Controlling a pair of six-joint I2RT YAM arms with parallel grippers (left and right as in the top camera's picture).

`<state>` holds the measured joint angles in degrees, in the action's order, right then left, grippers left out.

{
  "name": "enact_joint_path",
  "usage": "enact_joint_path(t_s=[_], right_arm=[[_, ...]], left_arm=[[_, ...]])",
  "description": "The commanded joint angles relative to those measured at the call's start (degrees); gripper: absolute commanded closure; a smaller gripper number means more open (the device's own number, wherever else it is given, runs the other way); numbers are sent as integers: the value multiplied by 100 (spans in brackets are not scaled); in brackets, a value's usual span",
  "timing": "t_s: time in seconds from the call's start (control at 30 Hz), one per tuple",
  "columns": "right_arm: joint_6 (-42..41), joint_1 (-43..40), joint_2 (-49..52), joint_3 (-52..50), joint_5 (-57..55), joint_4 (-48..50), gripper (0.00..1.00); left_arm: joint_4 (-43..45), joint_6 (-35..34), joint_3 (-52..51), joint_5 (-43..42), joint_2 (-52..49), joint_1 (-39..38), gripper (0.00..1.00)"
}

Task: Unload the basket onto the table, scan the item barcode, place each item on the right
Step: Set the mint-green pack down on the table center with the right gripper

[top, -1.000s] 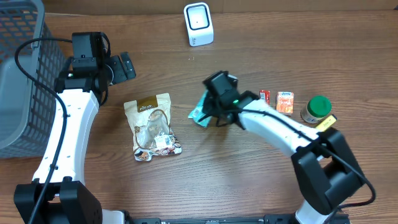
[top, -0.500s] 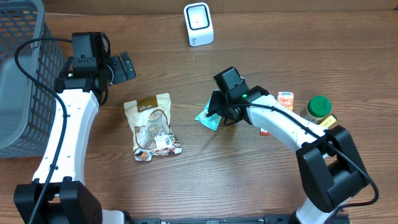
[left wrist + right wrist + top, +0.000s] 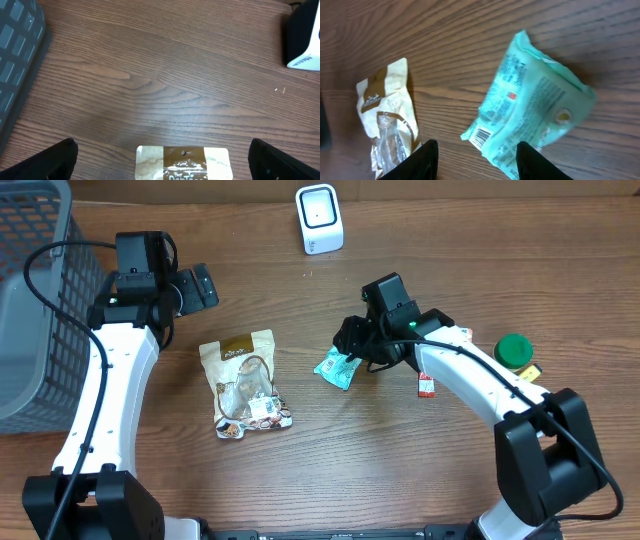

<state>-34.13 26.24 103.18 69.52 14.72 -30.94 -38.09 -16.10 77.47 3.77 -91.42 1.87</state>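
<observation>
Teal packet (image 3: 335, 367), brown pouch (image 3: 245, 385) beside, scanner (image 3: 319, 220) beyond

scanner (image 3: 318, 219): white, top center of the frame
teal packet (image 3: 336, 366): flat on the table, mid frame
right gripper (image 3: 351, 345): just beside the packet's upper right
beige pouch (image 3: 245, 383): left of the packet, well apart
basket (image 3: 30, 230): far left edge

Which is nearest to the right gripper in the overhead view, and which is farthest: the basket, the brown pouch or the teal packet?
Measured from the right gripper:
1. teal packet, right at its fingertips, mid-table.
2. brown pouch, farther to the left in the picture.
3. basket, at the far left edge.
</observation>
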Motion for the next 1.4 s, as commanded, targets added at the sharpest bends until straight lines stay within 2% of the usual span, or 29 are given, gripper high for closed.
enact_joint_path(t_s=[0.0,0.3,0.57,0.83,1.0,1.37], right_arm=[[122,-11,157,-116,131,175,49],[120,-142,651,-205,391,634,50],[101,-157,1187,-205,494,706,62],[164,-162,590,0,1285,970,58],[166,-162,243,33,1281,914,56],[273,-225,232,31,1281,872,56]], left_arm=[[15,26,-2,90,-20,2,0],[15,26,-2,90,-20,2,0],[15,26,-2,90,-20,2,0],[15,26,-2,90,-20,2,0],[15,26,-2,90,-20,2,0],[50,22,-2,90,-20,2,0]])
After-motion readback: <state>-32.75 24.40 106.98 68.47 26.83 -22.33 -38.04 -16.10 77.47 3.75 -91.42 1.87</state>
